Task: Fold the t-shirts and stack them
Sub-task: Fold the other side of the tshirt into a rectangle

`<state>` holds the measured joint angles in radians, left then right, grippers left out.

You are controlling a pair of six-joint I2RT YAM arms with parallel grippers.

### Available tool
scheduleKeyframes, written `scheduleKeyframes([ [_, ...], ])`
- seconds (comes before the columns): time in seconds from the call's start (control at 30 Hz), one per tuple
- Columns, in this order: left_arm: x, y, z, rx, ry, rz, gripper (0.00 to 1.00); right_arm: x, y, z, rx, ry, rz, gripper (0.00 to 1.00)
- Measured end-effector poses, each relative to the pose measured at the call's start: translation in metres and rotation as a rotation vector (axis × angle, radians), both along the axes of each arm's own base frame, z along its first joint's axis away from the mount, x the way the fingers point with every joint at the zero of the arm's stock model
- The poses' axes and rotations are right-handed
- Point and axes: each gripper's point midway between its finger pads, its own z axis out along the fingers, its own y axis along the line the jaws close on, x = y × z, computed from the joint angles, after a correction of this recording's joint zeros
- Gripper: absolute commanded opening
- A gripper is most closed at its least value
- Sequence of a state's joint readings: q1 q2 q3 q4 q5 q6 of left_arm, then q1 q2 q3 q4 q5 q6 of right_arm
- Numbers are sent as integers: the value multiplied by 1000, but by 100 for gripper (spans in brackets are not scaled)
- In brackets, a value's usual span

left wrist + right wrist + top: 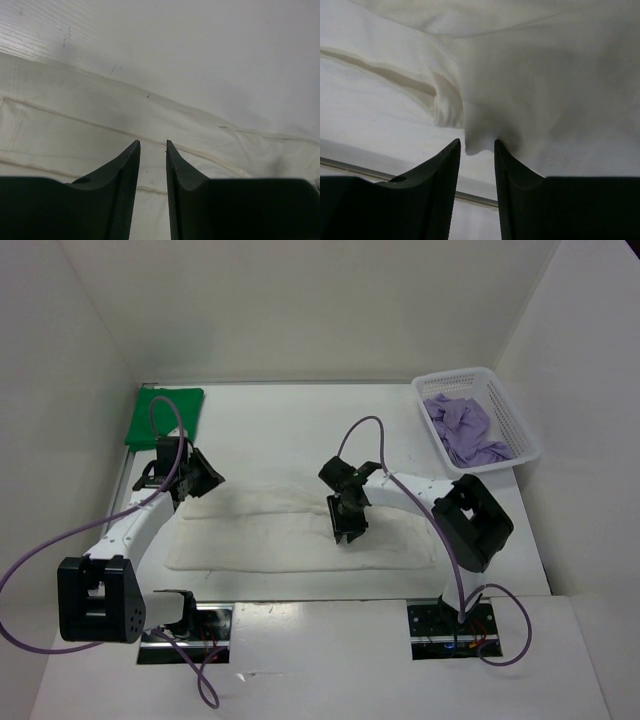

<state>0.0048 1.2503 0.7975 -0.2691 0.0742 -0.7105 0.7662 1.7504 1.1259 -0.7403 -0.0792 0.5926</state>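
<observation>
Straddling raised fold of white t-shirt [260, 535] with open right gripper [476, 141] fingers [445, 170], gap narrow. Hovering left gripper [152, 142], fingers [127, 170] slightly apart, empty, over same shirt's 9 o'clock end. Folded green t-shirt [165, 415] at 11 o'clock; lavender t-shirt [462, 430] inside mesh basket [522, 430] at 2 o'clock.

A cream t-shirt [300, 530], faintly marked with grey near its stitched seams, spreads across the centre of the frame on a white table [290, 430]. A bright green t-shirt [165, 415] sits at upper left, and at upper right a pale lavender t-shirt [462, 428] fills a white mesh basket [520, 435]. The arms [135, 525] are white with black joint housings. The left gripper [205, 472] and right gripper [346, 530] are black, their fingers [125, 200] finely cross-hatched on the inner faces. Purple cables [368, 419] loop from each arm. The surrounding walls [300, 300] are plain white.
</observation>
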Motion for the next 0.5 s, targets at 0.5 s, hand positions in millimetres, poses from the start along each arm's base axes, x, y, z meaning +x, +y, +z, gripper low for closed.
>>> scheduleKeyframes([
  [0.5, 0, -1, -1, -2, -1, -2, 35, -4, -1, -9, -60, 16, 68, 8],
])
